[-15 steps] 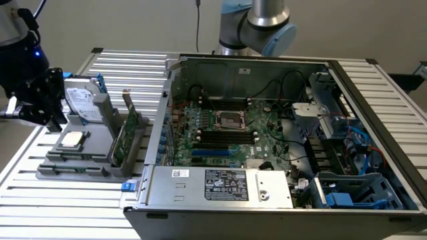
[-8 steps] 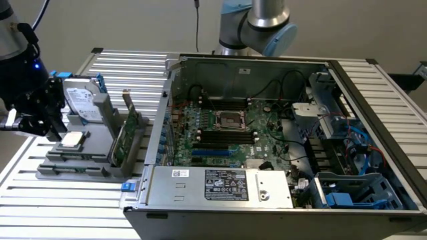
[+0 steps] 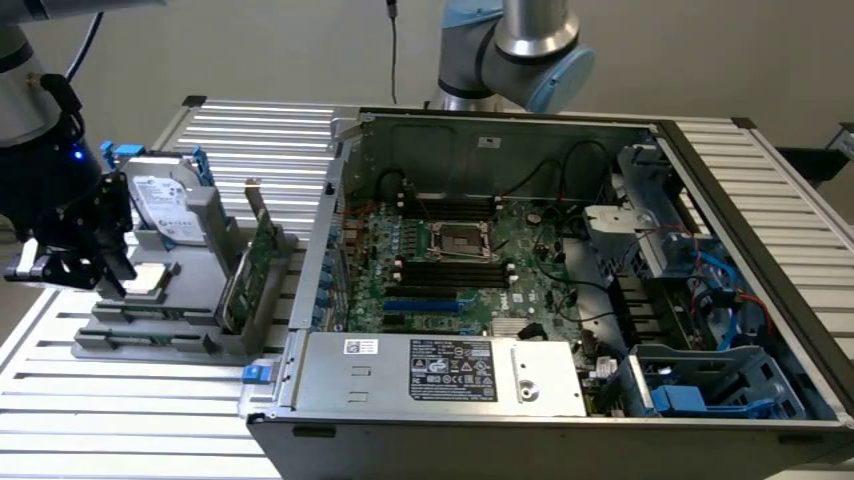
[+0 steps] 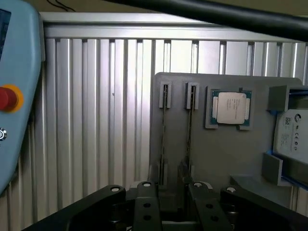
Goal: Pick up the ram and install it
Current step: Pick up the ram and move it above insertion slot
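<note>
In the wrist view, two thin ram sticks stand edge-on in narrow slots of the grey parts holder. My gripper hangs just above their near ends, its black fingers spread apart and open with nothing held. In the exterior view the gripper is over the holder's end at the exterior view's left, apart from the open computer case. The motherboard's black memory slots lie beside the processor socket.
A processor chip and a silver-topped hard drive with blue rails sit on the holder. A broader green card stands upright in the holder, at its side towards the case. A teach pendant with a red button lies beside the holder. Slatted metal table.
</note>
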You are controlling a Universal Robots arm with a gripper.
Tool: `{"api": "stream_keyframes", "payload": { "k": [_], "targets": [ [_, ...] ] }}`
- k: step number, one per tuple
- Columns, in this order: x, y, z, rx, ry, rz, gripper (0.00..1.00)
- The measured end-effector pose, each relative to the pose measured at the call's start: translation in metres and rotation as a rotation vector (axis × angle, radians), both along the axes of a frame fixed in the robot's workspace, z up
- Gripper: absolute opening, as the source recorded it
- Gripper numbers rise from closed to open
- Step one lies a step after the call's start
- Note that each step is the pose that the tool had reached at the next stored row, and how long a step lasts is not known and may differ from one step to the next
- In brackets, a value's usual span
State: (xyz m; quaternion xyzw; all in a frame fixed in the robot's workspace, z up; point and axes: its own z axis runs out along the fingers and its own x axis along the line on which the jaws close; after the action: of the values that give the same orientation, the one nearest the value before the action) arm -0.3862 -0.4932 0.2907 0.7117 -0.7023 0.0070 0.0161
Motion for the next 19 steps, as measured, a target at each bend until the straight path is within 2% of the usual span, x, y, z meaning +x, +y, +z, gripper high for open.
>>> {"api": "stream_keyframes", "payload": {
  "k": [3,19],
  "targets": [
    [0.000,-0.0014,-0.0054,0.0000,0.0000,0.001,0.31],
    [0.000,-0.0015,-0.0345,0.0000,0.0001,0.010,0.31]
  ]
}}
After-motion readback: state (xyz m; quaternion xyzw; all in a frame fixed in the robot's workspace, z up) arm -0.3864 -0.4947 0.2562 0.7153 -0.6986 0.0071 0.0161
